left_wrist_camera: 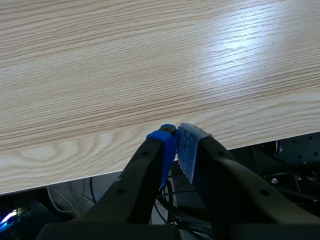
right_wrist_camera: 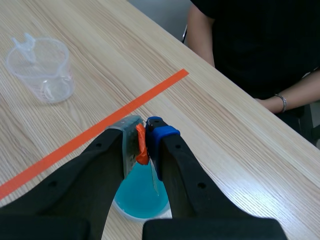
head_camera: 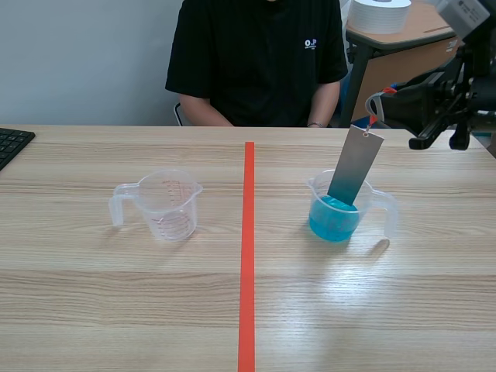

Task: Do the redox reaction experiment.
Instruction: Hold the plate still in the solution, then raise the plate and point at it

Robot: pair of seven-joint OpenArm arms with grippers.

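A clear measuring cup of blue liquid (head_camera: 335, 219) stands right of the tape line. A grey metal strip (head_camera: 355, 167) leans in it, its lower end dipped in the liquid, its top tied to an orange-red string (right_wrist_camera: 142, 147). My right gripper (right_wrist_camera: 143, 131), raised at the right edge of the scene view, is shut on that string directly above the blue cup (right_wrist_camera: 142, 197). An empty clear measuring cup (head_camera: 164, 203) sits left of the line, also seen ahead in the right wrist view (right_wrist_camera: 42, 70). My left gripper (left_wrist_camera: 176, 140) is shut on nothing at the table's near edge, outside the scene view.
A person in a black shirt (head_camera: 260, 58) sits across the table, forearm resting near the far edge (right_wrist_camera: 290, 97). A black keyboard corner (head_camera: 12, 143) lies at the far left. An orange-red tape line (head_camera: 247, 248) runs down the table's middle.
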